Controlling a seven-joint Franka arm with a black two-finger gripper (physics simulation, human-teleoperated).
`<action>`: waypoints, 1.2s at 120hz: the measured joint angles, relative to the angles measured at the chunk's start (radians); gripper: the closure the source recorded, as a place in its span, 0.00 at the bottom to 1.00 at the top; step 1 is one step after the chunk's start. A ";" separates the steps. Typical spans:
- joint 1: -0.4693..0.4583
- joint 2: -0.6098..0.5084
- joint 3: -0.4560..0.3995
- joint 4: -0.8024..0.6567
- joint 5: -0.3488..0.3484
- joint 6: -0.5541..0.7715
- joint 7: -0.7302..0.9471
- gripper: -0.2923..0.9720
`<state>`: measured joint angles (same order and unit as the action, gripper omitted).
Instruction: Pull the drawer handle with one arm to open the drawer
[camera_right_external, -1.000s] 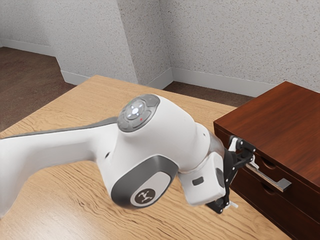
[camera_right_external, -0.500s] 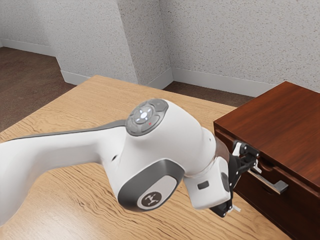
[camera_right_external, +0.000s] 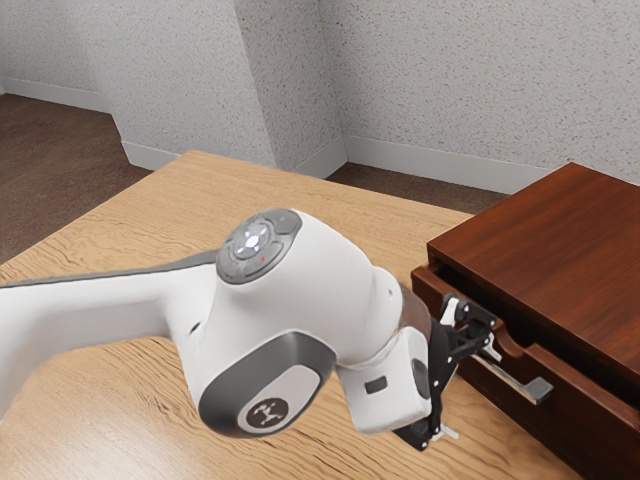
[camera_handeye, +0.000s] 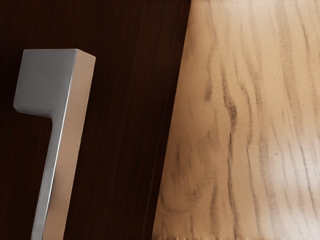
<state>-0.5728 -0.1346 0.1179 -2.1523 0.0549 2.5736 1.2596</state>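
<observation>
A dark wooden cabinet (camera_right_external: 560, 240) stands on the table at the exterior view's right. Its top drawer (camera_right_external: 572, 392) sticks out a short way from the cabinet front. A silver bar handle (camera_right_external: 528, 385) runs along the drawer front. My black gripper (camera_right_external: 479, 338) is open at the end of that handle nearer the arm, with only the upper finger hooked at the bar. In the wrist view the handle (camera_handeye: 56, 130) lies close below my hand, against the dark drawer front (camera_handeye: 130, 100).
The light wooden table (camera_right_external: 150, 230) stretches away to the exterior view's left and back, and it appears beside the drawer front as wood grain (camera_handeye: 250, 125). Grey speckled walls enclose the room behind. My white arm (camera_right_external: 300, 330) covers the table's near part.
My gripper has drawn back toward the exterior view's left with the handle hooked by one finger. The drawer, flush with the cabinet a second ago, has slid out a short way.
</observation>
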 joint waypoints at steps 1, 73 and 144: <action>0.000 -0.002 0.000 -0.001 0.000 0.000 0.000 0.23; 0.007 -0.100 -0.027 -0.099 -0.001 0.002 -0.017 0.25; 0.175 -0.219 -0.203 -0.221 -0.006 0.005 -0.049 0.23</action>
<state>-0.3973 -0.3537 -0.0854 -2.3736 0.0492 2.5790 1.2107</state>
